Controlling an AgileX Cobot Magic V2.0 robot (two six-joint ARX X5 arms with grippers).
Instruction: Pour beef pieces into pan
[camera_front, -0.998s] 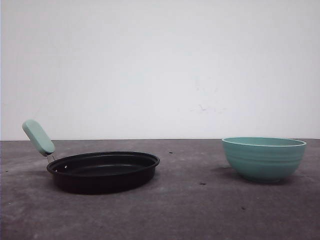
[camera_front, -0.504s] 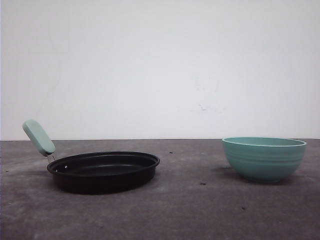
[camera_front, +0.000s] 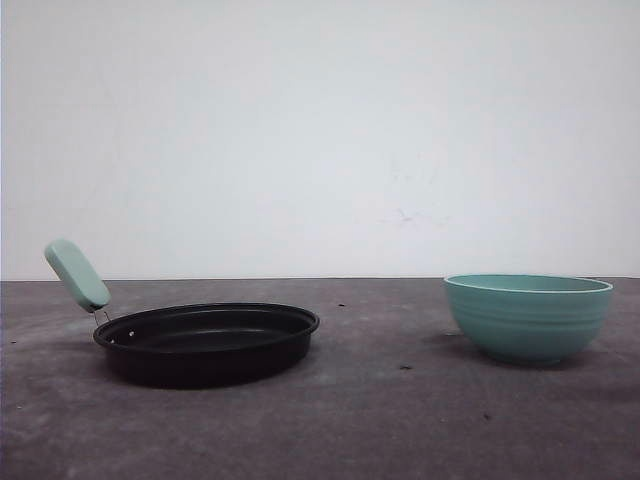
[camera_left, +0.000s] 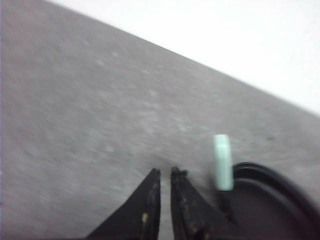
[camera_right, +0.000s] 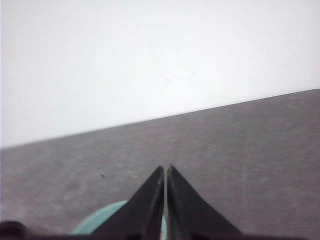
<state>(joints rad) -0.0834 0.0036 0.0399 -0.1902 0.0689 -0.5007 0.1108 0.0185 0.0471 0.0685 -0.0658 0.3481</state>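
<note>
On the grey table (camera_front: 380, 420), the pan (camera_front: 207, 340) is set left, its mint handle (camera_front: 77, 274) angled up and leftward; the teal bowl (camera_front: 527, 316) is set well apart, right. Left claw (camera_left: 164, 172) and right claw (camera_right: 164, 168) are seen nearly closed, empty. No writing is legible.

The shallow black frying pan with mint-green handle (camera_front: 207, 340) sits lower left of the frame on the grey table (camera_front: 380, 420); the ribbed teal bowl (camera_front: 527, 316) stands well apart, lower right.
</note>
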